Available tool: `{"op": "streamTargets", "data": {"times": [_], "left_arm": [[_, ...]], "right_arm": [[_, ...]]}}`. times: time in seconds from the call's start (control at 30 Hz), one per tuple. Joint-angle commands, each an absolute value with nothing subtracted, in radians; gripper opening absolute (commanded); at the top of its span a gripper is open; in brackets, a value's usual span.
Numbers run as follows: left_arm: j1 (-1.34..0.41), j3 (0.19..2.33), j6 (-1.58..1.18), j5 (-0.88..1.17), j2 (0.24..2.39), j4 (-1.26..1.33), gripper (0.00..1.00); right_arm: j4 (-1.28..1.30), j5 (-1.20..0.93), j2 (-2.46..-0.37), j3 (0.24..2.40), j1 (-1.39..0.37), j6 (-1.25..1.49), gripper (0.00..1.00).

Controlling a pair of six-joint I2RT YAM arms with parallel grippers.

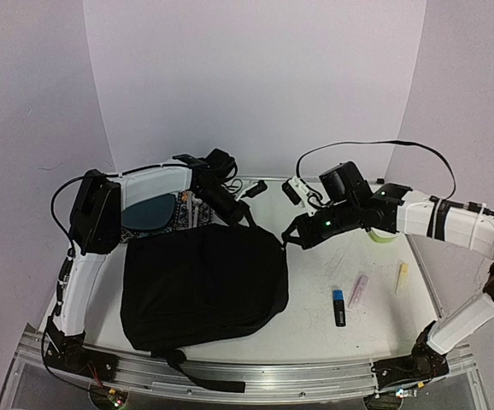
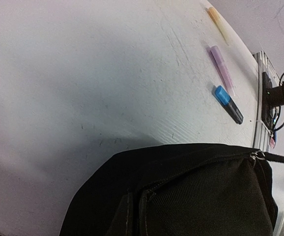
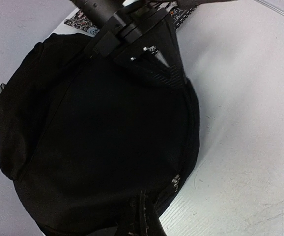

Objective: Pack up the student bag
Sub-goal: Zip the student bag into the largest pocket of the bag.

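My left end effector (image 1: 237,212) and right end effector (image 1: 289,237) are closed on the black backpack (image 1: 200,286) lying on the scuffed white counter (image 1: 349,256), pale walls (image 1: 255,77) behind.

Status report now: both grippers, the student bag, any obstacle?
Left gripper shut on student bag, top edge. Right gripper shut on its far right corner. Pens lie apart, not in the way.

The left arm (image 1: 157,182) partly hides a teal plate (image 1: 149,212) and a patterned item (image 1: 191,210). The student bag (image 2: 196,191) runs off the left wrist view's bottom edge.
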State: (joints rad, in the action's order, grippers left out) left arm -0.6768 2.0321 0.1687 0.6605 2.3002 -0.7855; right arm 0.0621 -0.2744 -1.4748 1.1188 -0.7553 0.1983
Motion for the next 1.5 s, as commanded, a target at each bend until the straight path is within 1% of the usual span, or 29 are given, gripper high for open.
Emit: {"op": "streamTargets", "data": {"times": [0.0, 0.3, 0.47, 0.6, 0.83, 0.93, 1.03, 1.13, 1.2, 1.3, 1.37, 1.4, 1.47], "left_arm": [[-0.680, 2.156, 0.063, 0.501, 2.344, -0.747, 0.00], [-0.668, 2.228, -0.044, 0.357, 2.394, -0.748, 0.00], [-0.644, 2.241, -0.111, 0.276, 2.401, -0.747, 0.00], [-0.638, 2.263, -0.149, 0.214, 2.412, -0.745, 0.00], [-0.637, 2.269, -0.211, 0.127, 2.424, -0.743, 0.00], [-0.637, 2.265, -0.219, 0.152, 2.420, -0.743, 0.00], [-0.645, 2.244, -0.205, 0.179, 2.385, -0.738, 0.01], [-0.657, 2.207, -0.182, 0.187, 2.339, -0.730, 0.05], [-0.661, 2.179, -0.177, 0.198, 2.303, -0.723, 0.10], [-0.666, 2.130, -0.175, 0.193, 2.247, -0.711, 0.19], [-0.667, 2.098, -0.173, 0.183, 2.209, -0.702, 0.26], [-0.668, 2.086, -0.173, 0.176, 2.192, -0.699, 0.31], [-0.670, 2.065, -0.174, 0.159, 2.156, -0.695, 0.41]], "right_arm": [[0.082, -0.351, -1.400, 1.093, -0.821, 0.213, 0.00], [0.098, -0.400, -1.388, 1.053, -0.973, 0.272, 0.00], [0.163, -0.400, -1.350, 1.050, -0.998, 0.276, 0.00], [0.169, -0.452, -1.322, 1.058, -1.019, 0.287, 0.00], [0.169, -0.543, -1.374, 1.112, -1.106, 0.291, 0.00], [0.163, -0.511, -1.380, 1.121, -1.117, 0.298, 0.00], [0.165, -0.384, -1.378, 1.120, -1.118, 0.319, 0.00], [0.174, -0.256, -1.399, 1.131, -1.110, 0.344, 0.00], [0.177, -0.224, -1.425, 1.146, -1.096, 0.364, 0.00], [0.181, -0.187, -1.447, 1.171, -1.069, 0.383, 0.09], [0.182, -0.174, -1.443, 1.182, -1.038, 0.384, 0.17], [0.183, -0.172, -1.438, 1.185, -1.016, 0.386, 0.19], [0.186, -0.207, -1.433, 1.184, -0.946, 0.396, 0.26]]}}
